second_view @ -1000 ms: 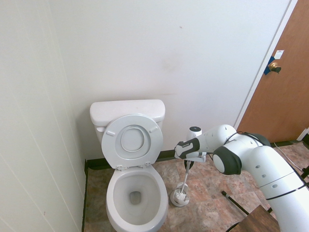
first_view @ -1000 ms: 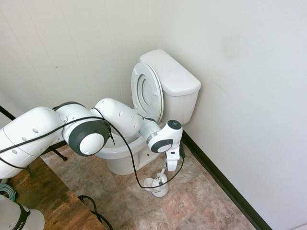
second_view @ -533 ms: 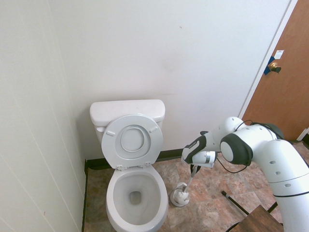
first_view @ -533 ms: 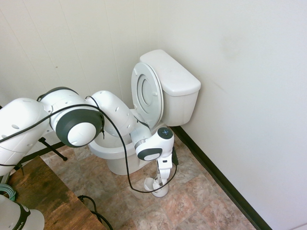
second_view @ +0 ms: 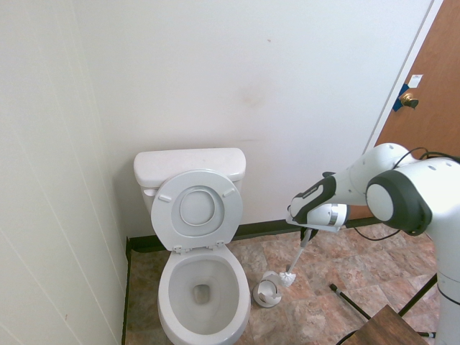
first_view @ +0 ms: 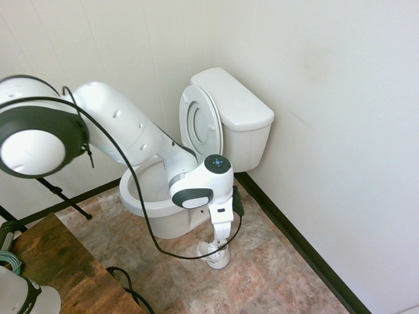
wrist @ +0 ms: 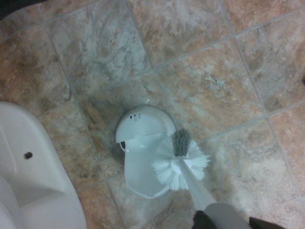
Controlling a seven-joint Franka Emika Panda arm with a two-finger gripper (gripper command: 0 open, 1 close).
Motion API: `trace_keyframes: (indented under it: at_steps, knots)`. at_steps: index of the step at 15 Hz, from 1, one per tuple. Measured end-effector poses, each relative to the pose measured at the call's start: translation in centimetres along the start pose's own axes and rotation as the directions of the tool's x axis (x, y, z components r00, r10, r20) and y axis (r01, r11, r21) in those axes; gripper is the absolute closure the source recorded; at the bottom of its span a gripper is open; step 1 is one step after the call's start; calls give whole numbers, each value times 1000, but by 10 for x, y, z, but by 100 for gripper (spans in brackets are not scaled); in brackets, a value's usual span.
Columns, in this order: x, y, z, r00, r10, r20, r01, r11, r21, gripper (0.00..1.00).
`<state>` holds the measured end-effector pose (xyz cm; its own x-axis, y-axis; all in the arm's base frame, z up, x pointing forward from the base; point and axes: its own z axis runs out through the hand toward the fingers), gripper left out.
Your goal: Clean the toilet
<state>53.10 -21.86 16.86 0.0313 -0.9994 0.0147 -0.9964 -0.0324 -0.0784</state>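
Observation:
The white toilet [first_view: 233, 108] stands against the wall with its seat and lid [second_view: 198, 208] raised and its bowl [second_view: 203, 282] open. Beside the bowl my gripper [second_view: 309, 233] is shut on the thin handle of a white toilet brush [second_view: 287, 277]. The brush hangs tilted, its bristle head just above and beside the small white brush holder [second_view: 265, 292] on the floor. In the wrist view the bristle head [wrist: 181, 164] overlaps the holder [wrist: 141, 138], with the toilet's base [wrist: 28, 186] to one side. From the other side, my gripper [first_view: 221, 226] stands over the holder [first_view: 215, 254].
The floor is brown stone tile [second_view: 345, 266] with a black baseboard [first_view: 294, 242] along the walls. A brown door [second_view: 424, 115] stands beyond the arm. A wooden table corner [first_view: 46, 261] lies near the arm's base.
My arm has swung away from the toilet and risen, drawing the brush head up out of the holder. The gripper stayed shut on the handle.

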Motion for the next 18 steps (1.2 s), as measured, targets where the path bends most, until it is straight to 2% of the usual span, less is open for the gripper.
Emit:
trace_keyframes:
  at_steps: [4,9,14,18]
  knots:
    - [-6,3,-85,1000,-17,6,17,999,27,100]
    - [-40,-16,-152,999,-53,-3,53,996,78,100]
    - [-114,-31,-190,984,-171,41,165,977,132,100]
    - [-187,-32,-194,954,-293,68,281,948,147,100]
